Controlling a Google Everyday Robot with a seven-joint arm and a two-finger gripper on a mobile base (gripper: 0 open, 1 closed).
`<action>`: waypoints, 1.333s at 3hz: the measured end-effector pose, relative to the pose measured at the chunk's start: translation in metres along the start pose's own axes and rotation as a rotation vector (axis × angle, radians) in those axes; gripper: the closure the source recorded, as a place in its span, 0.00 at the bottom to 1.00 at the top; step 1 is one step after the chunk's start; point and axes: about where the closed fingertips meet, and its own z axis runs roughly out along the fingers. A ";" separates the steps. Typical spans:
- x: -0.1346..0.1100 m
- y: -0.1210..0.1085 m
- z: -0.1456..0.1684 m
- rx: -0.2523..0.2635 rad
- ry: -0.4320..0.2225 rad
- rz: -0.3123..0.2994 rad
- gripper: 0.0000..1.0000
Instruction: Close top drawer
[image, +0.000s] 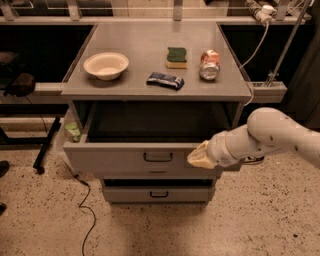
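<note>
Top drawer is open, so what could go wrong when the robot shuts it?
The gripper sits at the top drawer front, right of its handle, so an off-centre push might skew and jam it. A hard slam could jolt the can and bowl on top.
</note>
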 end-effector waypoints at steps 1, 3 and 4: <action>-0.007 -0.025 0.002 0.028 -0.033 -0.006 0.52; -0.018 -0.052 0.007 0.043 -0.069 -0.015 0.05; -0.016 -0.054 0.011 0.034 -0.081 -0.011 0.00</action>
